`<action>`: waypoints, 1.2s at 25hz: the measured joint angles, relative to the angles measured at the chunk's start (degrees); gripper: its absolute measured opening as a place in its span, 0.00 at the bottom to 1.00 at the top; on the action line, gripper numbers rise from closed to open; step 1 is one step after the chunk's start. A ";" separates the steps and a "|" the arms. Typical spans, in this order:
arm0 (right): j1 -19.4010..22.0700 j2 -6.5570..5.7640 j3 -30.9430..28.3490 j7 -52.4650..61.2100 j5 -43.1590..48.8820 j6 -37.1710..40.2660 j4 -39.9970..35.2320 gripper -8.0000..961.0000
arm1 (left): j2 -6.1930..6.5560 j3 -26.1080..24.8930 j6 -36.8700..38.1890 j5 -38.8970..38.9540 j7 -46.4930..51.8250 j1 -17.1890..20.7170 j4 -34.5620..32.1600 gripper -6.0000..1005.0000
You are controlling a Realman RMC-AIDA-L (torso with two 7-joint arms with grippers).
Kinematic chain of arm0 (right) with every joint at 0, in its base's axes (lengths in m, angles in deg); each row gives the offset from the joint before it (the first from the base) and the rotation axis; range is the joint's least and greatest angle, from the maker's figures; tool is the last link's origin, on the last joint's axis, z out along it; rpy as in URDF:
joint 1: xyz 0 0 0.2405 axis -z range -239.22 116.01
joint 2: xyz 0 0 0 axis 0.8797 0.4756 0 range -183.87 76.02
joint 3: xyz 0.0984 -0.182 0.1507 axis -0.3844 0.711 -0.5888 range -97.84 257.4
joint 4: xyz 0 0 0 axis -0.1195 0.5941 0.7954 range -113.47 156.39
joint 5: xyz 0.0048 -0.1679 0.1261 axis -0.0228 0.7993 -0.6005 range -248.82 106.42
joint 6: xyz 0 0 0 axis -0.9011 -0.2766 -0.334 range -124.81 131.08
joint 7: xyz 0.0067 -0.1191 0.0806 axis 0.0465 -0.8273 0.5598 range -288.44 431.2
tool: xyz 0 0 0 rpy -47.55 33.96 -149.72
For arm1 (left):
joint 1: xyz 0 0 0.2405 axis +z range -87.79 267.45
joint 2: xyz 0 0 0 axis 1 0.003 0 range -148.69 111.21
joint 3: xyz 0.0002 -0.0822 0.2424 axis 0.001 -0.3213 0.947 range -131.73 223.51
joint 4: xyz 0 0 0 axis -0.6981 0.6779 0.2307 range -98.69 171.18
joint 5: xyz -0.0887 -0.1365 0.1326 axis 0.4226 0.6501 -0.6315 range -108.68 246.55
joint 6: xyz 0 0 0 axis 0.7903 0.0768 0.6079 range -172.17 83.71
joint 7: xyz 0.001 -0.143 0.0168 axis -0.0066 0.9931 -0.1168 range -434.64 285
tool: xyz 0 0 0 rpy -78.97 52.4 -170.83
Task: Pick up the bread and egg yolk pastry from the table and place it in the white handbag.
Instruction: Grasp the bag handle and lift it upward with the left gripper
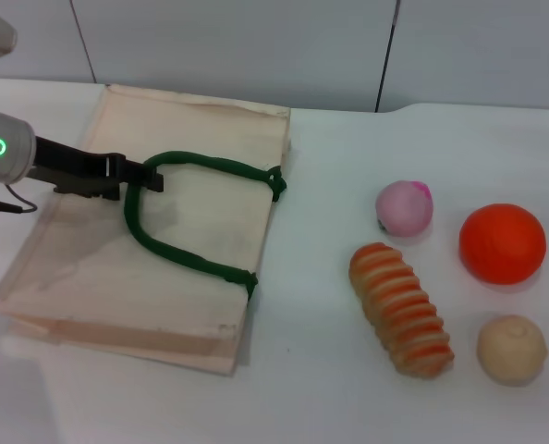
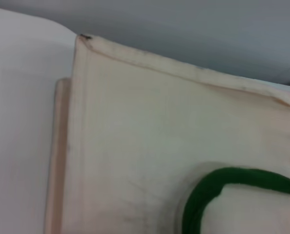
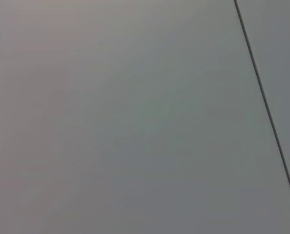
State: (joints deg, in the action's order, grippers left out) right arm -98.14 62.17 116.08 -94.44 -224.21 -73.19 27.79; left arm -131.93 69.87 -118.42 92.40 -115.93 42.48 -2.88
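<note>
The bread (image 1: pixel 402 309) lies lengthwise, running near-right to far-left.

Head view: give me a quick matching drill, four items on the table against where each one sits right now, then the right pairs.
Things:
1. bread
2. egg yolk pastry
3. white handbag
4. left gripper

Places:
A. at the near right corner of the table, in front of the orange ball
B. at the bag's green handle
C. lying flat on the left half of the table
D. between the bag and the orange ball, in front of the pink ball

Pairs: 1-D, 2-A, 3-C, 4-B
</note>
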 joint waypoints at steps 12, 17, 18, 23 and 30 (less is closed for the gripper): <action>-0.05 0.09 0.00 0.05 0.00 -0.48 0.00 0.92 | 0.26 0.90 3.77 -0.18 -0.46 -1.38 3.77 0.67; -0.12 0.10 0.00 0.06 0.00 -0.50 0.00 0.92 | 0.12 2.94 6.11 -0.21 -0.62 -2.34 5.66 0.66; -0.13 0.11 0.00 0.06 0.00 -0.52 0.00 0.92 | 0.11 3.07 6.34 -0.22 -0.62 -2.49 5.99 0.66; -0.33 0.16 0.00 0.06 0.00 -0.58 0.00 0.92 | 0.10 3.20 7.11 -0.62 -0.64 -3.00 6.90 0.65; -0.37 0.18 0.00 0.14 0.00 -0.66 0.00 0.92 | 0.33 4.05 8.15 -0.82 -0.53 -3.69 9.34 0.64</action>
State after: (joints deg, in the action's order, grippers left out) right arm -98.51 62.35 116.08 -94.30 -224.21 -73.85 27.79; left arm -131.60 73.92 -110.27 91.58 -116.46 38.79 6.45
